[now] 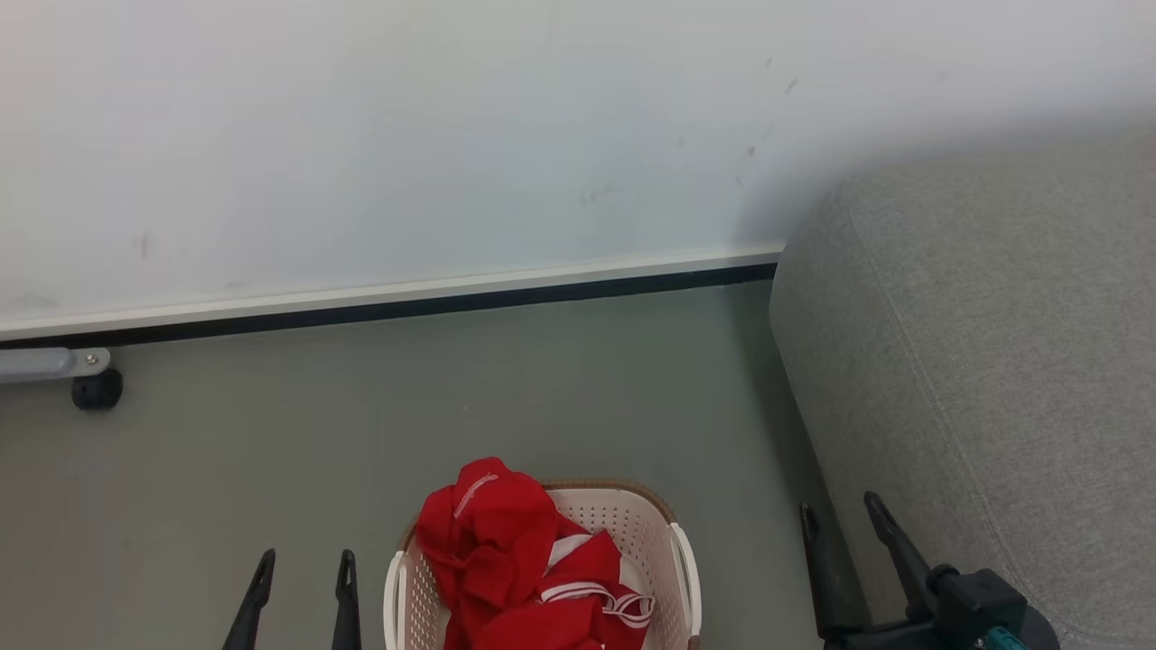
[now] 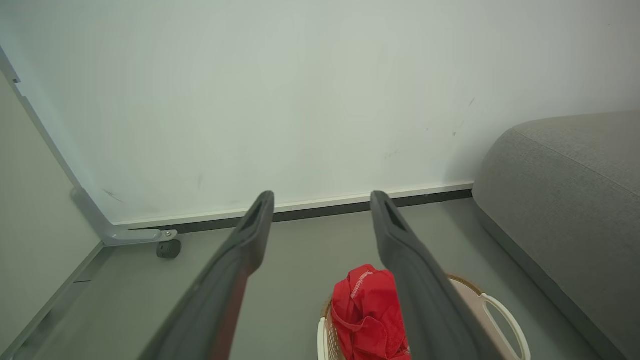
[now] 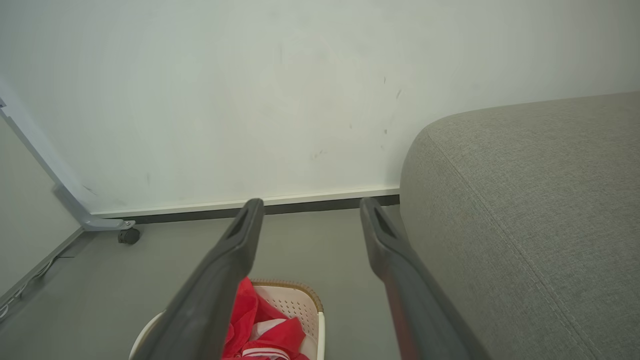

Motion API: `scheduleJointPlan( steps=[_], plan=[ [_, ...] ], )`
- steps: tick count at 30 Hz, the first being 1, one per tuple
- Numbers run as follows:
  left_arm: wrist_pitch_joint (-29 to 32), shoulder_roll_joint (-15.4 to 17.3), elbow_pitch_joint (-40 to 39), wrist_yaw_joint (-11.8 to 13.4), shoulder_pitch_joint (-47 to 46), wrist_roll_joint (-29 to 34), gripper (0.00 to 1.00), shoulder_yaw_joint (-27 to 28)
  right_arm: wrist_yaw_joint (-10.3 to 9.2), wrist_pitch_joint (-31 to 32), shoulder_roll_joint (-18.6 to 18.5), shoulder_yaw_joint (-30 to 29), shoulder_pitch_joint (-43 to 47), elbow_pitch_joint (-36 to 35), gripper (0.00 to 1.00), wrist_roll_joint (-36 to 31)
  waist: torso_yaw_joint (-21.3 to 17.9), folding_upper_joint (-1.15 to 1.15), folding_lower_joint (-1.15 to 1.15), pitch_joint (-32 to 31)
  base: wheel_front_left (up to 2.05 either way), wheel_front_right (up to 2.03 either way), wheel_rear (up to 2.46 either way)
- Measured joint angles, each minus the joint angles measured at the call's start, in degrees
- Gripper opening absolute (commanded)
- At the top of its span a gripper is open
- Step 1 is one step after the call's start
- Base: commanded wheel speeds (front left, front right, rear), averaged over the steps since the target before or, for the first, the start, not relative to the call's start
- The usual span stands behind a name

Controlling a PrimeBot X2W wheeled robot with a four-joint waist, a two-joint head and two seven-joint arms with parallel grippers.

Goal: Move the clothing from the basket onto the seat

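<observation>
Grey floor (image 1: 542, 388): left end effector (image 1: 305, 564) and right end effector (image 1: 842, 519) flank the basket (image 1: 684, 561), spread and empty; advise pinching the clothing's (image 1: 492, 533) topmost fold.

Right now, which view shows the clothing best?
Head view: the clothing lies heaped in the basket, white stripes showing. Each wrist view catches a smaller part of it at the bottom edge, partly hidden.
</observation>
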Motion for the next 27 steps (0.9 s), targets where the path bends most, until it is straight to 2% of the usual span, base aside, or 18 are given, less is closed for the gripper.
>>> scheduleJointPlan(
  steps=[11,27],
  plan=[
    [0.0,-0.1,2.5,-2.5,-5.6,0.8,1.0,-3.1,-0.35,-0.2,-0.5,-3.4,-1.7,-4.5,1.0,-0.9,-0.2,0.0,0.01,7.1,0.0,0.0,0.0],
    [2.2,-0.8,16.2,-7.7,-18.2,3.8,1.0,-9.9,-1.3,-0.4,-2.1,-8.1,-5.9,-11.6,1.0,-4.2,-1.2,0.01,0.01,20.3,0.0,0.0,0.0]
  ],
)
